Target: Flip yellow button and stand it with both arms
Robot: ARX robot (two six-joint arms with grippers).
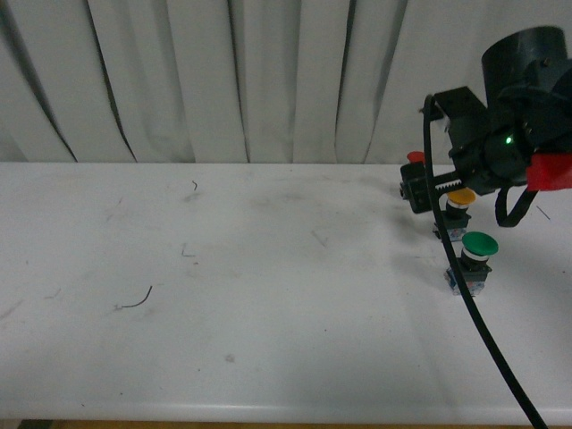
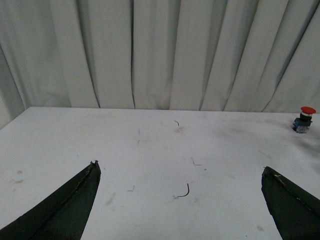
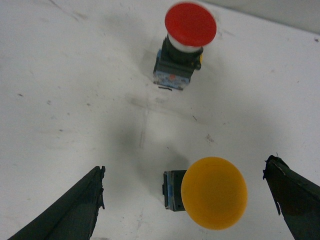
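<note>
The yellow button point(image 3: 214, 192) shows its round yellow-orange cap to the right wrist camera, with its blue-grey base point(image 3: 172, 190) beside it. It sits on the white table between the open fingers of my right gripper point(image 3: 184, 167), which hovers above without touching it. In the front view the yellow button point(image 1: 461, 197) stands cap up at the far right, partly under the black right arm point(image 1: 500, 134). My left gripper point(image 2: 180, 167) is open and empty over bare table and is out of the front view.
A red-capped button point(image 3: 190, 24) stands just beyond the yellow one, also seen in the left wrist view point(image 2: 304, 120). A green-capped button point(image 1: 480, 243) stands nearer the front edge. A black cable point(image 1: 483, 331) crosses the table's right side. White curtains hang behind.
</note>
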